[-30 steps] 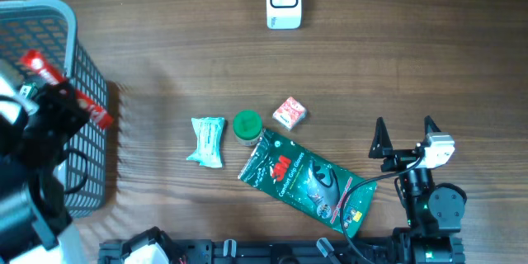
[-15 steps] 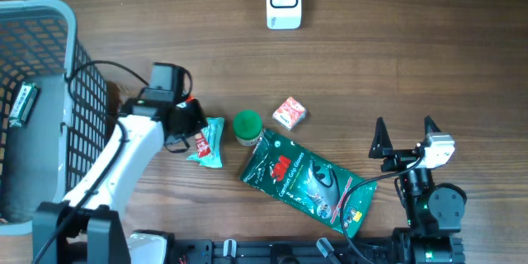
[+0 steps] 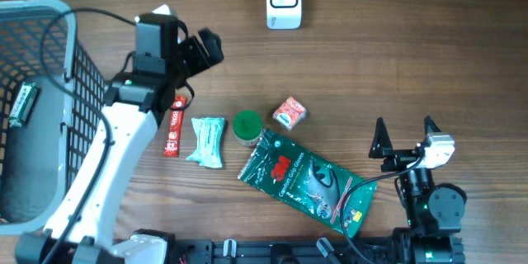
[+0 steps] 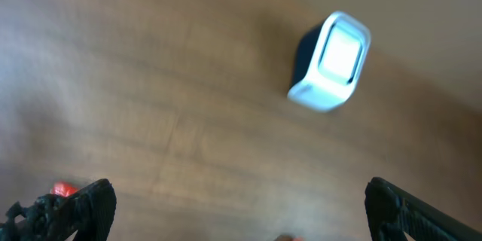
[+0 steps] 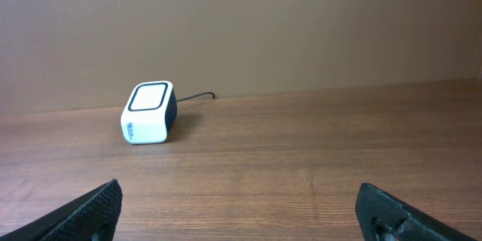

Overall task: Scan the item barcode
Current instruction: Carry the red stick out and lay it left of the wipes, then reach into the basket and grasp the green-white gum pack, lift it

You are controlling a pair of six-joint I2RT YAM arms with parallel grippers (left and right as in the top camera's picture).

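Left pincer (image 3: 203, 50) observed wide, empty, left of white box-shaped scanner (image 3: 283, 0); right pincer (image 3: 403, 136) wide, empty; slim red packet (image 3: 172, 124) seen flat on brown wooden table (image 3: 412, 49).

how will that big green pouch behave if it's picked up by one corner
The green pouch looks like a flat, soft bag, so it would probably sag and fold rather than stay stiff. Its printed film seems glossy, so a pinch may slip. Lying flat on the table, it should not roll.
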